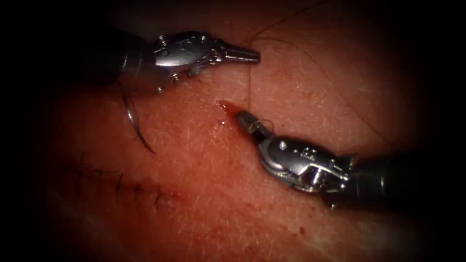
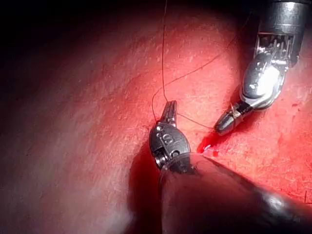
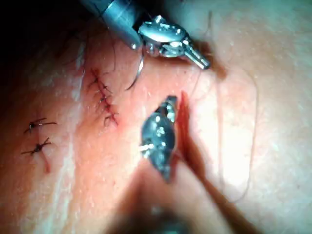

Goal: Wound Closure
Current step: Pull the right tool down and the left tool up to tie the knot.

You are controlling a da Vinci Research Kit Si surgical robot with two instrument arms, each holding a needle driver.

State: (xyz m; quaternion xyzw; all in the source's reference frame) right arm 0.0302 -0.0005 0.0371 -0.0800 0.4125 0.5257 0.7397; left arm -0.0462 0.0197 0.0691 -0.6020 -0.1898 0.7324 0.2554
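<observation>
— Right tool [image 1: 241,116]?
— Jaws shut, tip right beside the cut [image 1: 225,107]. Thread reaches the tip, cannot tell if gripped.
— Left tool [image 1: 252,56]?
— Jaws shut too, on the thread.
— And the needle [image 1: 131,119]?
— Lying on the tissue [image 1: 194,160], left of the cut, just under the left tool. Held by neither tool.

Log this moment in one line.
left tool: shut on thread | right tool: shut at cut, thread reaches tip, grip unclear | needle: unheld, lying on tissue, left of cut
</observation>
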